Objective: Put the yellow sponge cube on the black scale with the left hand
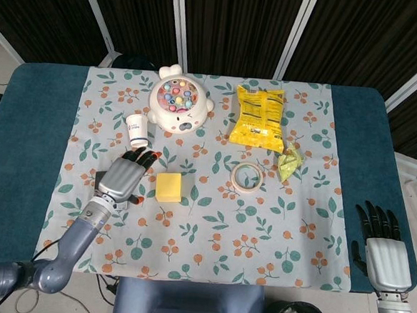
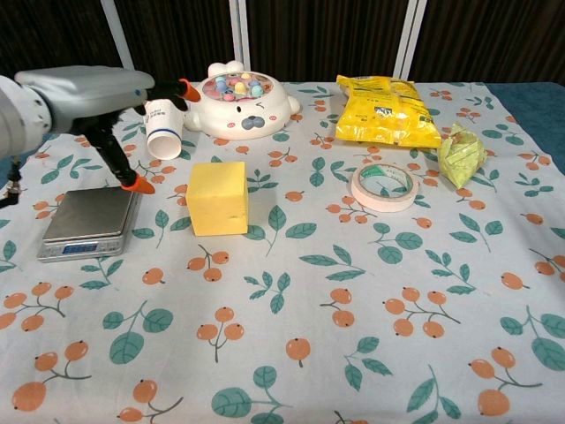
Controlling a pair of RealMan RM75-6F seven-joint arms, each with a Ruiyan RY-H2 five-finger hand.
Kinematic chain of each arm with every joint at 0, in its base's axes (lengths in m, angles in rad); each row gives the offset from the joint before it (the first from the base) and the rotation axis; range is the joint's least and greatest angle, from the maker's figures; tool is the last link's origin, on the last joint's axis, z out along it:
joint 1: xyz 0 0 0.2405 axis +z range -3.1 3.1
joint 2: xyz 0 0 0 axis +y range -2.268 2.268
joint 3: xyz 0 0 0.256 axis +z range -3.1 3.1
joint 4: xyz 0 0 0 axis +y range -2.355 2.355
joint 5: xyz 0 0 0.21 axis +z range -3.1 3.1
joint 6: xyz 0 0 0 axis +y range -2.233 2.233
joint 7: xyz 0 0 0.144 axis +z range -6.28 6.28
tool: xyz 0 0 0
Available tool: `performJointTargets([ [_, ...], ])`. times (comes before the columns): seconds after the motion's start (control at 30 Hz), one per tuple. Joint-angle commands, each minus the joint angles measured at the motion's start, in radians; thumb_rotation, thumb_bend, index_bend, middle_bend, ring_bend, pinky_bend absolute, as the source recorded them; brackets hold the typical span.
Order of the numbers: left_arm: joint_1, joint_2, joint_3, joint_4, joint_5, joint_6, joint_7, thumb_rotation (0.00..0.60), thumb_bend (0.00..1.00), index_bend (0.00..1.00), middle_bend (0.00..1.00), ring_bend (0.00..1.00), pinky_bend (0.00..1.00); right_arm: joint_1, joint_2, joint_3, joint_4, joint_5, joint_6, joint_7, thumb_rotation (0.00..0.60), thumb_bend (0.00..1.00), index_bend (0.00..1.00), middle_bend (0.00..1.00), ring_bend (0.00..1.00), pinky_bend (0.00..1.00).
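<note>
1. A table (image 1: 24,136) with a dark teal top fills the head view, and a white cloth printed with green leaves and orange berries (image 1: 210,228) covers its middle.
2. The robot's left hand (image 1: 121,177), grey with orange-tipped dark fingers, hovers above the cloth at about 8 o'clock from the table's centre. Its fingers are spread wide and hold nothing. In the chest view the same hand (image 2: 88,93) hangs over the scale with one finger pointing down beside it.
3. The robot's right hand (image 1: 383,247) hovers above the table's edge at about 4 o'clock, palm down, dark fingers apart and holding nothing.
4. A round white plastic fishing toy with coloured pegs (image 1: 178,104) sits at 11 o'clock near the far edge.
5. A crinkled yellow snack bag (image 1: 258,117) lies at 1 o'clock, well apart from the toy.
6. The black-topped silver digital scale (image 2: 88,221) rests on the cloth at 9 o'clock of the cube; the head view hides it beneath the left hand.
7. The yellow sponge cube (image 1: 168,187) stands on the cloth just left of centre, just beside the left hand's fingertips at its 3 o'clock, not on the scale. In the chest view the cube (image 2: 216,197) sits near the scale's right edge with a gap between them.
8. A beige roll of tape (image 1: 247,178) lies flat at 3 o'clock of the cube.
9. A white paper cup (image 1: 137,128) lies on its side at 7 o'clock of the toy.
10. A small crumpled green wrapper (image 1: 289,163) sits at 5 o'clock of the snack bag.
</note>
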State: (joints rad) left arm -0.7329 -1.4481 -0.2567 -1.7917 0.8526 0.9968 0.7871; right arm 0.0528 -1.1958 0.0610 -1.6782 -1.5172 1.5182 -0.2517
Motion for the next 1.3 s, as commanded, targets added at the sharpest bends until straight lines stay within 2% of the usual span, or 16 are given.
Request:
performJointTargets([
  [0.03,-0.054,-0.055,0.001,0.015,-0.081,0.004,0.054,0.6,0.07,0.06,0.11,0.04,0.19,0.0,0.0,0.0,-0.001,-0.002,0.001,0.0,0.6,0.58,0.0,0.0,0.0,0.0],
  [0.37,-0.141,-0.17,0.02,0.113,-0.169,0.041,0.144,0.6,0.07,0.08,0.15,0.06,0.24,0.0,0.0,0.0,0.001,0.001,0.0,0.002,0.6,0.58,0.0,0.0,0.0,0.0],
  [0.5,-0.167,-0.214,0.029,0.157,-0.192,0.057,0.168,0.6,0.1,0.12,0.19,0.09,0.27,-0.001,0.002,0.002,0.002,0.003,0.002,0.005,0.6,0.58,0.0,0.0,0.0,0.0],
  [0.6,-0.181,-0.239,0.035,0.184,-0.206,0.067,0.18,0.6,0.16,0.16,0.25,0.15,0.33,-0.001,0.003,0.002,0.003,0.004,0.002,0.007,0.6,0.58,0.0,0.0,0.0,0.0],
  [0.77,-0.197,-0.261,0.049,0.213,-0.18,0.077,0.18,0.6,0.35,0.25,0.41,0.29,0.45,-0.001,0.005,0.002,0.003,0.004,0.002,0.011,0.6,0.58,0.0,0.0,0.0,0.0],
  [0.87,-0.201,-0.265,0.06,0.231,-0.147,0.085,0.171,0.6,0.38,0.26,0.42,0.3,0.46,-0.001,0.007,0.002,0.003,0.005,0.003,0.013,0.6,0.58,0.0,0.0,0.0,0.0],
  [1.07,-0.183,-0.22,0.057,0.187,-0.088,0.123,0.128,0.6,0.38,0.27,0.42,0.3,0.46,-0.002,0.007,0.003,0.003,0.005,0.005,0.015,0.6,0.58,0.0,0.0,0.0,0.0],
  [1.2,-0.139,-0.125,0.06,0.088,-0.037,0.166,0.075,0.6,0.38,0.26,0.41,0.3,0.46,-0.001,0.005,0.001,0.005,0.005,0.0,0.012,0.6,0.58,0.0,0.0,0.0,0.0],
  [1.3,-0.089,-0.037,0.081,0.023,-0.001,0.186,0.016,0.6,0.38,0.26,0.42,0.3,0.46,0.001,0.003,-0.002,0.005,0.003,-0.004,0.007,0.6,0.58,0.0,0.0,0.0,0.0],
])
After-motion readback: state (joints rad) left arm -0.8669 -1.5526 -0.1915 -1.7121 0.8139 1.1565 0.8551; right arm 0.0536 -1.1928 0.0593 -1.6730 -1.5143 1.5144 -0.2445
